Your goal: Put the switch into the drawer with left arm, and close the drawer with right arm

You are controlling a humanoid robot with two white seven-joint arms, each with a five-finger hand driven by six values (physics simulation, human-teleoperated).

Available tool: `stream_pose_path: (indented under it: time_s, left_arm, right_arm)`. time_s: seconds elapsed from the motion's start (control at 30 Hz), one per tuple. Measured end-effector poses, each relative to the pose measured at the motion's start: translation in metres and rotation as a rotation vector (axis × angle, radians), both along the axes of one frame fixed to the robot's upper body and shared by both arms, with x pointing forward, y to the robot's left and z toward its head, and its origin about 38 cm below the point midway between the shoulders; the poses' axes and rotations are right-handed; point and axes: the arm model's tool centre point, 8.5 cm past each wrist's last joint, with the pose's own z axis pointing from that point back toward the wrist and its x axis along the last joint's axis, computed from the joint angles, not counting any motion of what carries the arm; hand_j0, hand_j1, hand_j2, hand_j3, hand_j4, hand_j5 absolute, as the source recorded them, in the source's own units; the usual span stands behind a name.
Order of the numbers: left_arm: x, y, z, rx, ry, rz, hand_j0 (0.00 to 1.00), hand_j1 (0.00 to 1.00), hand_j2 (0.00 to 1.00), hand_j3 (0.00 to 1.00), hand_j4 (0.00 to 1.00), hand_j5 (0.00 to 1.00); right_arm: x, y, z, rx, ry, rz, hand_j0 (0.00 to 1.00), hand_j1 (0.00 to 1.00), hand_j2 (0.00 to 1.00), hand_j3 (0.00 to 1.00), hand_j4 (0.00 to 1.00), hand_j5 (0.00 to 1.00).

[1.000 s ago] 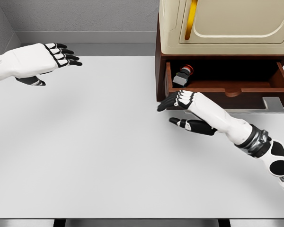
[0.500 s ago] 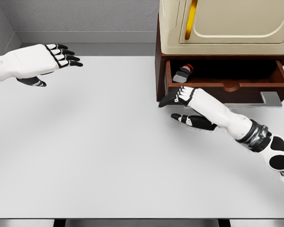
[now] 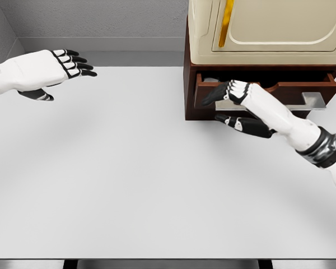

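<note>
white table (image 3: 129,179) | grey wall (image 3: 101,19) | right hand (image 3: 227,95) unclenched against drawer (image 3: 319,87), contact unclear

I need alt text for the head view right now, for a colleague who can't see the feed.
The right hand, fingers open, rests against the front of a brown drawer that is nearly shut under a cream cabinet at the far right of a white table. The left hand hovers open and empty at the far left. The switch is barely visible.
</note>
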Motion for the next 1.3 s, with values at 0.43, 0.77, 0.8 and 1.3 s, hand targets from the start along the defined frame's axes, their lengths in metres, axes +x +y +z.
stream_pose_path:
  time_s: [0.43,0.77,0.8,1.3]
  left_arm:
    - [0.0,0.0,0.0,-0.001,-0.001,0.0,1.0,1.0,1.0,1.0,1.0,1.0]
    - [0.0,0.0,0.0,-0.001,-0.001,0.001,1.0,1.0,1.0,1.0,1.0,1.0]
    - [0.0,0.0,0.0,-0.001,-0.001,0.0,1.0,1.0,1.0,1.0,1.0,1.0]
    - [0.001,0.003,-0.001,-0.001,0.002,0.009,1.0,1.0,1.0,1.0,1.0,1.0]
  right_arm:
    - [-0.025,-0.012,-0.039,-0.09,0.106,0.005,0.66,0.66,0.66,0.66,0.66,0.66]
    - [-0.009,-0.034,-0.05,-0.141,0.119,-0.069,0.65,0.65,0.65,0.65,0.65,0.65]
    - [-0.008,-0.036,-0.053,-0.146,0.123,-0.076,0.65,0.65,0.65,0.65,0.65,0.65]
    - [0.014,-0.055,-0.048,-0.174,0.105,-0.146,0.65,0.65,0.65,0.65,0.65,0.65]
